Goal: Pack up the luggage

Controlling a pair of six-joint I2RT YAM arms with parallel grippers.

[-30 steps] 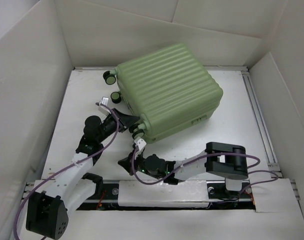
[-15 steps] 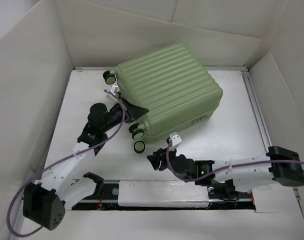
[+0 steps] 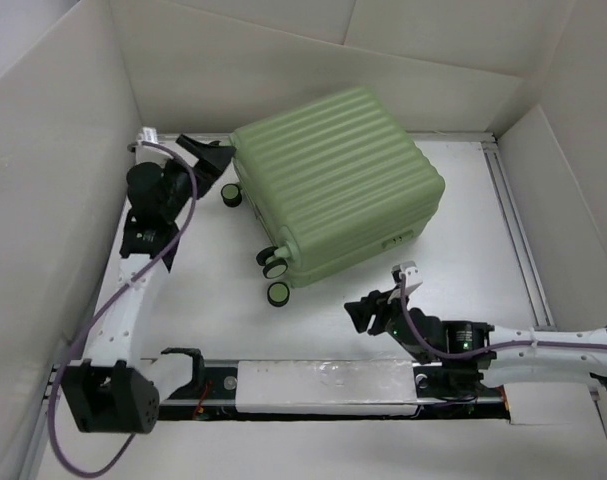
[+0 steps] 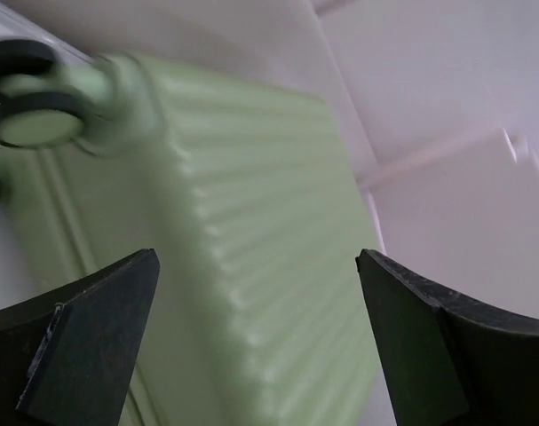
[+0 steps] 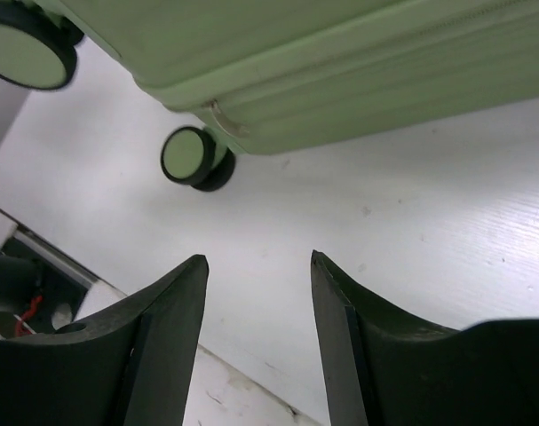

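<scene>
The luggage (image 3: 338, 185) is a pale green ribbed suitcase that lies shut on the white table, its black caster wheels (image 3: 275, 268) facing left. My left gripper (image 3: 215, 156) hovers at the suitcase's far left corner, open wide with nothing between its fingers. In the left wrist view the ribbed shell (image 4: 251, 177) fills the gap of the left gripper (image 4: 256, 257), with a wheel (image 4: 38, 120) at upper left. My right gripper (image 3: 366, 312) sits low over the table in front of the suitcase, open and empty. The right wrist view shows the right gripper (image 5: 258, 257) over bare table, the suitcase edge (image 5: 296, 53) and a wheel (image 5: 189, 155) beyond.
White cardboard walls (image 3: 53, 150) enclose the table (image 3: 183, 290) on the left, back and right. A metal rail (image 3: 518, 240) runs along the right side. The arms' mounting bar (image 3: 323, 385) lies along the near edge.
My left arm swung from the suitcase's near left corner to its far left corner and opened. My right arm moved right along the front and opened. The suitcase stayed put.
</scene>
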